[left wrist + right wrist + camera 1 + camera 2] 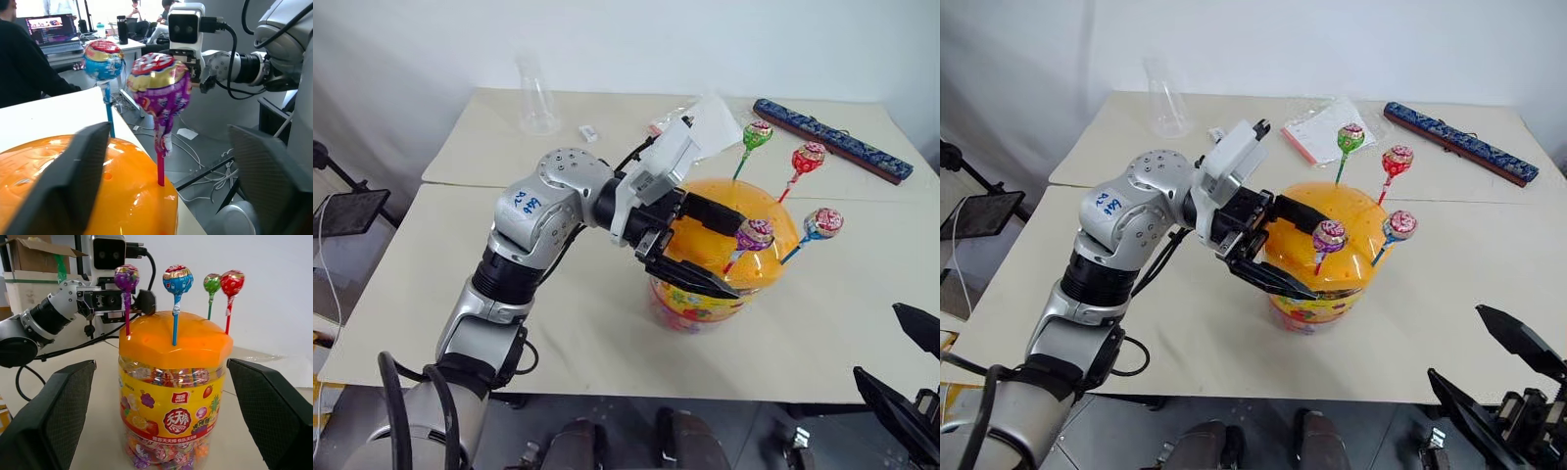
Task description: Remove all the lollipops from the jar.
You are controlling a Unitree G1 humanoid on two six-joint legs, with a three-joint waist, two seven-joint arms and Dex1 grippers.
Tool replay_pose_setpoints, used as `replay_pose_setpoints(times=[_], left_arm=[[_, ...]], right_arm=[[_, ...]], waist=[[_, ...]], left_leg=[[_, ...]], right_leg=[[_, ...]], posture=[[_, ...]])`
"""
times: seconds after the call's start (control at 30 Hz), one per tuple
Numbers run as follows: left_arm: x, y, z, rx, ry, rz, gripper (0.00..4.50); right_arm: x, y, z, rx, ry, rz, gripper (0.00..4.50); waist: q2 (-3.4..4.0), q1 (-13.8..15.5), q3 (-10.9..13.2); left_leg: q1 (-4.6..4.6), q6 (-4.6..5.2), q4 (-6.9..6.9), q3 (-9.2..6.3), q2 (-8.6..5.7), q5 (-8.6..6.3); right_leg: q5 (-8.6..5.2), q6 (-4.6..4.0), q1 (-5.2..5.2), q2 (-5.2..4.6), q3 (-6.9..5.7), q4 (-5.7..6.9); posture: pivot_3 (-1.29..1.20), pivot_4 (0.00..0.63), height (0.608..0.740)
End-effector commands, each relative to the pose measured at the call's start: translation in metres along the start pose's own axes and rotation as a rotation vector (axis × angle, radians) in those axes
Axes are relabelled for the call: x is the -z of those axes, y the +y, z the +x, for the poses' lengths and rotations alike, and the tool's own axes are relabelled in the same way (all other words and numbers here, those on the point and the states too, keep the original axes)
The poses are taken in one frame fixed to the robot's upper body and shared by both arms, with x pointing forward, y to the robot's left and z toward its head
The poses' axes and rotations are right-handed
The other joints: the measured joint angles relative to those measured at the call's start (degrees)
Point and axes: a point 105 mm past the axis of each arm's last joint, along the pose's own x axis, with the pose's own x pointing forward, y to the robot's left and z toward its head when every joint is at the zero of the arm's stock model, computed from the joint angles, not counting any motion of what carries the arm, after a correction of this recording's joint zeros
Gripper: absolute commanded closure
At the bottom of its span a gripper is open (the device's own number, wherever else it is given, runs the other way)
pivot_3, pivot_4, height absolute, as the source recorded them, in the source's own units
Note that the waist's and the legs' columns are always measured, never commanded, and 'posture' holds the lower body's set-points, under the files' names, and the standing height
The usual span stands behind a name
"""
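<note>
Jar sits on the desk approx centre-right in the head views, clear tub w/ colourful label and domed orange lid. Four lollipops stand upright w/ sticks in the lid holes: green lollipop at 12 o'clock of the dome, red lollipop at approx 2, blue lollipop at approx 4 near the rim, purple lollipop at approx 5–6, closest to the robot. Left gripper reaches in from 9 o'clock over the lid, fingers apart, one above and one below the dome's near edge, tips close to the purple stick but nothing clamped; left wrist view shows the purple lollipop standing between the two spread fingers w/o contact. Right gripper low at 4–5 o'clock off the desk edge, well apart from the jar, fingers wide open, holding nothing. Far side of desk: clear plastic cup at 11 o'clock, plastic packet behind the jar, long dark blue bar at 1–2 o'clock
</note>
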Motion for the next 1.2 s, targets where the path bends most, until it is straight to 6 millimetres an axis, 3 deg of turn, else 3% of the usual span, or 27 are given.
replay_pose_setpoints(times=[0.03, 0.3, 0.33, 0.6, 0.77, 0.9, 0.97, 1.07, 1.2], left_arm=[[0.0, -0.003, -0.002, -0.012, 0.025, 0.016, 1.96], [0.006, -0.007, -0.006, -0.007, -0.008, -0.026, 4.35], [0.006, -0.007, -0.006, -0.002, -0.022, -0.026, 4.43], [-0.002, 0.002, -0.011, -0.026, -0.189, -0.017, 4.43], [-0.016, 0.005, -0.033, -0.026, -0.363, -0.095, 4.43], [-0.029, 0.01, -0.072, -0.06, -0.473, -0.25, 4.43], [-0.025, 0.02, -0.092, -0.2, -0.469, -0.289, 4.43], [0.001, 0.011, -0.14, -0.466, -0.349, -0.325, 4.43], [0.034, -0.018, -0.17, -0.695, -0.202, -0.476, 4.43]], right_arm=[[-0.009, 0.0, 0.008, -0.015, -0.039, -0.053, 0.0], [-0.017, 0.005, 0.024, -0.084, -0.093, -0.045, 0.0], [-0.018, 0.006, 0.026, -0.098, -0.095, -0.031, 0.0], [-0.024, 0.011, 0.035, -0.143, -0.12, 0.025, 0.0], [-0.024, 0.012, 0.036, -0.15, -0.127, 0.025, 0.0], [-0.027, 0.018, 0.041, -0.197, -0.151, 0.005, 0.0], [-0.031, 0.022, 0.046, -0.221, -0.173, 0.015, 0.0], [-0.026, 0.034, 0.051, -0.356, -0.137, 0.016, 0.0], [-0.011, 0.037, 0.045, -0.482, -0.071, -0.057, 0.0]], waist=[[0.0, -0.1, 0.0], [0.02, 0.0, 0.0], [0.02, 0.0, 0.0], [0.01, 0.1, 0.0], [0.01, 0.0, 0.0], [0.01, -0.3, 0.0], [0.01, -0.2, 0.0], [0.01, -0.7, 0.0], [0.0, -1.2, 0.0]], left_leg=[[0.0, 0.0, 0.0, 0.0, 0.0, 0.0], [0.0, 0.0, 0.01, -0.01, 0.0, 0.01], [0.0, 0.0, 0.01, -0.01, 0.0, 0.01], [-0.02, 0.03, 0.03, -0.03, -0.01, 0.02], [-0.03, 0.06, 0.07, -0.03, -0.02, 0.03], [-0.02, 0.04, 0.08, -0.03, 0.01, 0.06], [-0.01, 0.03, 0.08, -0.04, 0.02, 0.06], [0.02, 0.01, 0.08, -0.03, 0.01, 0.05], [0.06, -0.11, 0.01, -0.09, 0.09, 0.03]], right_leg=[[0.0, 0.0, 0.0, 0.0, 0.0, 0.01], [0.0, 0.0, 0.0, 0.0, -0.01, 0.03], [0.0, 0.0, 0.0, 0.0, -0.02, 0.04], [0.0, 0.01, 0.02, 0.01, -0.06, 0.02], [0.01, 0.01, 0.02, 0.02, -0.08, 0.03], [0.0, 0.02, 0.01, 0.09, -0.09, 0.1], [0.0, 0.02, 0.0, 0.1, -0.11, 0.15], [0.01, 0.03, -0.01, 0.07, -0.08, 0.18], [0.0, 0.03, -0.03, 0.12, -0.15, 0.44]], posture=[[0.0, 0.15, 0.74], [0.0, 0.15, 0.74], [0.0, 0.15, 0.74], [0.0, 0.15, 0.74], [0.0, 0.15, 0.74], [0.0, 0.15, 0.74], [0.0, 0.15, 0.74], [0.0, 0.15, 0.74], [0.0, 0.15, 0.74]])
